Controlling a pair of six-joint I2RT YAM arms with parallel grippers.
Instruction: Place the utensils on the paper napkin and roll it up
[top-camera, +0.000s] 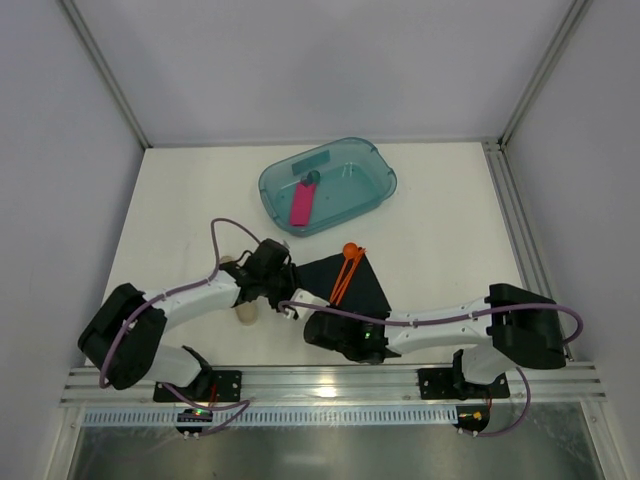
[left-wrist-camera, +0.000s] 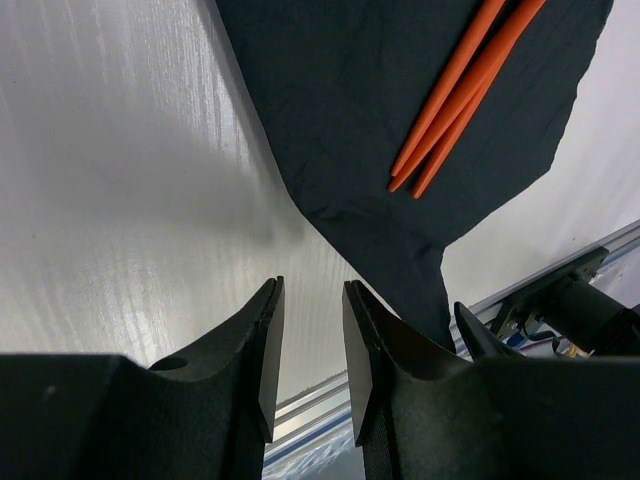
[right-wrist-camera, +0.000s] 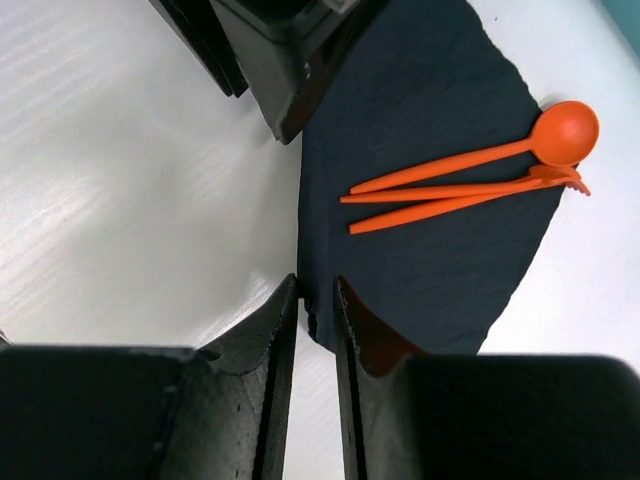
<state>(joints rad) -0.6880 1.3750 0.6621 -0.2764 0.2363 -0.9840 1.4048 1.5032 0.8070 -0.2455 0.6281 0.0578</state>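
The black paper napkin (top-camera: 355, 290) lies flat in the middle of the table, with three orange utensils (top-camera: 347, 268) side by side across its far part. In the left wrist view, the napkin (left-wrist-camera: 400, 100) and utensils (left-wrist-camera: 460, 90) lie ahead and to the right of my left gripper (left-wrist-camera: 312, 290), which is open over bare table beside the napkin's near-left edge. My right gripper (right-wrist-camera: 315, 290) stands narrowly open, with the napkin's (right-wrist-camera: 430, 240) torn corner edge just between its tips. The utensils (right-wrist-camera: 460, 185), a spoon among them, lie beyond it. My two grippers (top-camera: 292, 300) (top-camera: 314, 320) nearly meet.
A teal translucent tub (top-camera: 380, 190) at the back holds a pink flat bar (top-camera: 301, 205). A pale beige tube (top-camera: 245, 315) lies beside the left arm. An aluminium rail (top-camera: 330, 385) runs along the near edge, and frame posts and walls close in the sides.
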